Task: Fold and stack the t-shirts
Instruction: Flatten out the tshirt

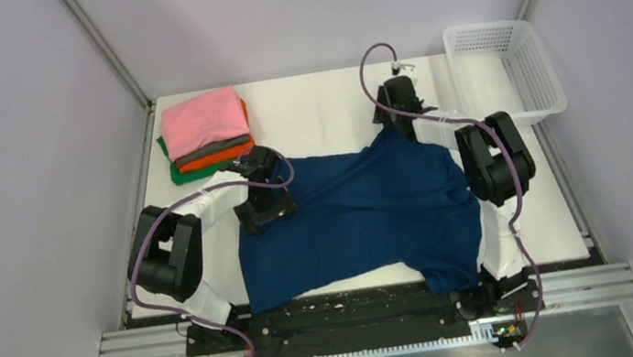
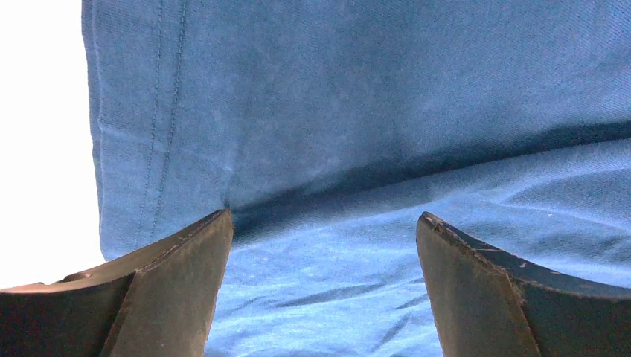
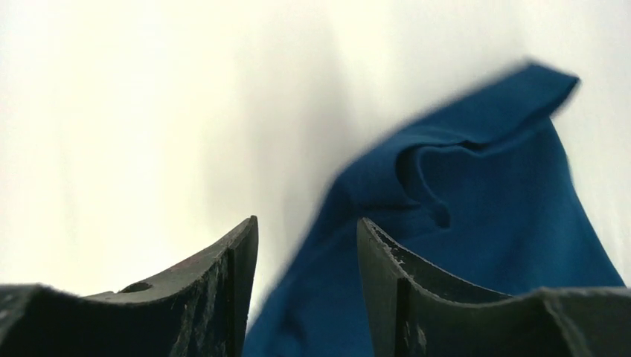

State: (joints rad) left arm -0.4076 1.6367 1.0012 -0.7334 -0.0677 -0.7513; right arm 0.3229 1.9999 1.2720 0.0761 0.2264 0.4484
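Observation:
The navy blue t-shirt [image 1: 364, 214] lies spread on the white table [image 1: 321, 104], its print hidden. My left gripper [image 1: 264, 218] is at the shirt's left edge. In the left wrist view it [image 2: 324, 223] is wide open over the blue cloth [image 2: 372, 111], next to a stitched hem. My right gripper [image 1: 398, 123] is at a raised peak on the shirt's far edge. In the right wrist view it [image 3: 306, 227] is open, with a bunched fold of the shirt [image 3: 476, 193] running between the fingers. A folded stack, pink [image 1: 203, 119] over grey, orange [image 1: 215, 155] and green [image 1: 178, 171], sits at the far left.
A white mesh basket [image 1: 502, 71] stands at the far right corner. Grey walls enclose the table on three sides. A metal rail [image 1: 359, 316] runs along the near edge by the arm bases.

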